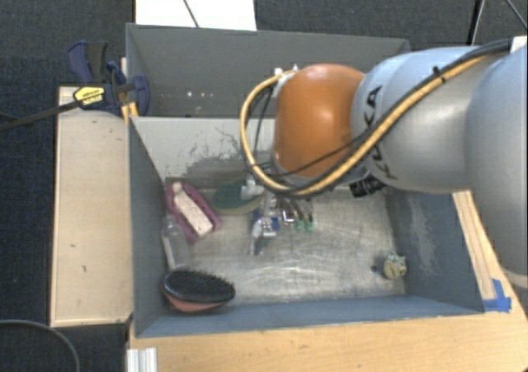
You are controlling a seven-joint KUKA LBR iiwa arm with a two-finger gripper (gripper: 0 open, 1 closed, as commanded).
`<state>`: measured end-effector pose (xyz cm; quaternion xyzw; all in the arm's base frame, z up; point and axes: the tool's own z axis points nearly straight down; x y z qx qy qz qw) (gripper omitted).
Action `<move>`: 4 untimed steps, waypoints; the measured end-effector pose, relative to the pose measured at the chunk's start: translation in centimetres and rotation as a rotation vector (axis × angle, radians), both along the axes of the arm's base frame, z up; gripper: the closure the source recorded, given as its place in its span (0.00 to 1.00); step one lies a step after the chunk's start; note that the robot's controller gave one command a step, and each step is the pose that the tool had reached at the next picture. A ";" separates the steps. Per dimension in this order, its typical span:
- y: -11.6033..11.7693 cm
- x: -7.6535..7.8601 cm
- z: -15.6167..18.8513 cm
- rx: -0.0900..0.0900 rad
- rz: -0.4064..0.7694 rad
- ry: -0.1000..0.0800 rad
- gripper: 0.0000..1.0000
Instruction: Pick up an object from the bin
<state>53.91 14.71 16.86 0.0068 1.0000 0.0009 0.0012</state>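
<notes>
In the grey bin [152, 197], one arm hangs with its orange-covered wrist over mid-floor, above the gripper [268, 228]; whether the gripper is open or closed cannot be told. One black brush [198, 288] lies near-left. One pink packet [191, 209] lies by the left wall. One green disc [231, 195], part-hidden, lies beside the gripper. One yellowish scrap [393, 266] lies right, indistinct. Under the gripper is one bluish item [262, 234], unclear.
</notes>
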 end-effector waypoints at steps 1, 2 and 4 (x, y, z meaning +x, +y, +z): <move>-6.6 1.2 -9.7 0.001 0.132 -0.005 0.00; -6.3 1.4 -9.2 0.001 0.132 -0.012 1.00; -9.7 3.9 15.2 -0.004 0.418 -0.008 1.00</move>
